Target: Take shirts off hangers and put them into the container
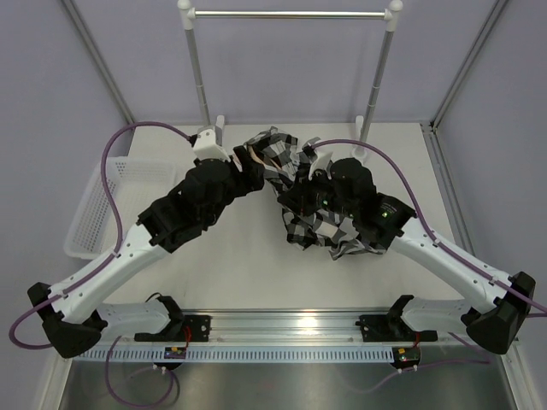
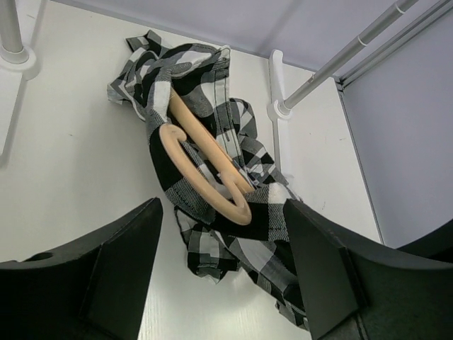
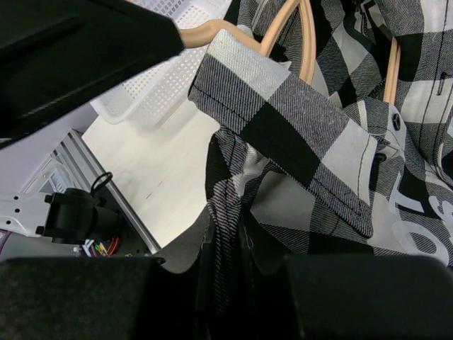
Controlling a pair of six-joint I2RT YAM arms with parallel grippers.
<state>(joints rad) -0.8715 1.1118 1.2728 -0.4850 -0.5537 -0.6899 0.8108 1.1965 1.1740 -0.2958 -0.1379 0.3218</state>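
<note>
Hiding half the hanger [image 2: 205, 145]: bunched shirt [image 2: 187, 71].

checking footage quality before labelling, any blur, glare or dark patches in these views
Top external: even soft light, no glare, shirt checks crisp. Left wrist: hanger and shirt sharp; the left fingers at the bottom are dark and slightly soft. Right wrist: the weave is sharp mid-frame, the right fingers are nearly featureless black, and the basket behind looks overbright.
</note>
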